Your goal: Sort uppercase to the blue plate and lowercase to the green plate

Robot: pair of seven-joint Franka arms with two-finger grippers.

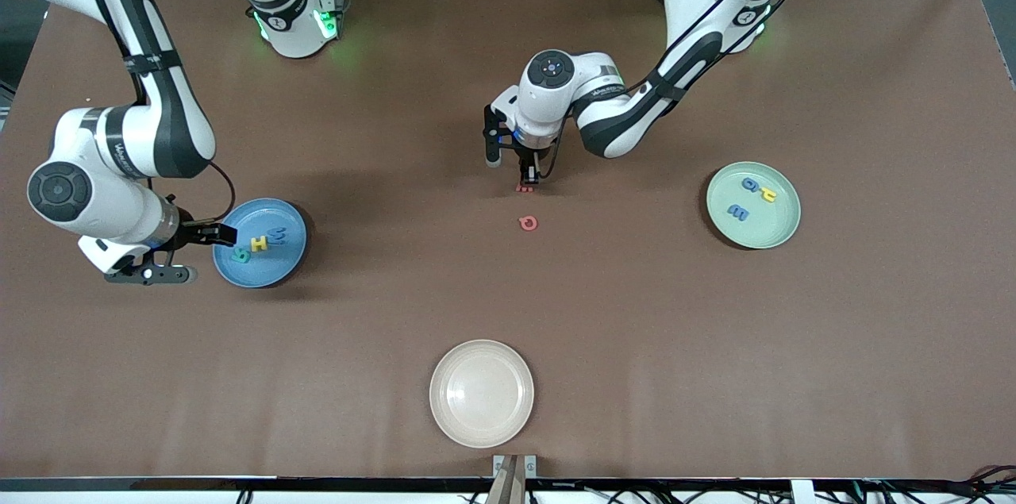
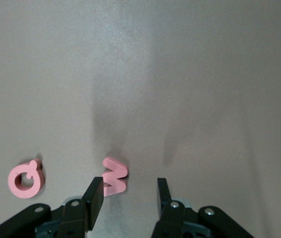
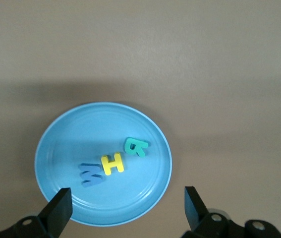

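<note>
While left gripper point(image 2: 129, 196) hangs low, half-spread and empty, red w point(image 2: 114, 176) lies on table below one finger, red Q point(image 2: 26, 178) beside; light soft foam, pinch across flat faces; right gripper point(image 3: 128, 206) wide, empty over blue plate point(image 3: 56, 148)

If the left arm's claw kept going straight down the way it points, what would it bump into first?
Probably the red w: the left gripper hangs low over the table, jaws apart, with the w by one jaw rather than centred. Otherwise it meets the bare table.

Even overhead light is noted; soft shadows are cast on the counter point(image 1: 603, 345) under both arms. Green glow is seen at the bases. Wrist views are slightly soft.
</note>
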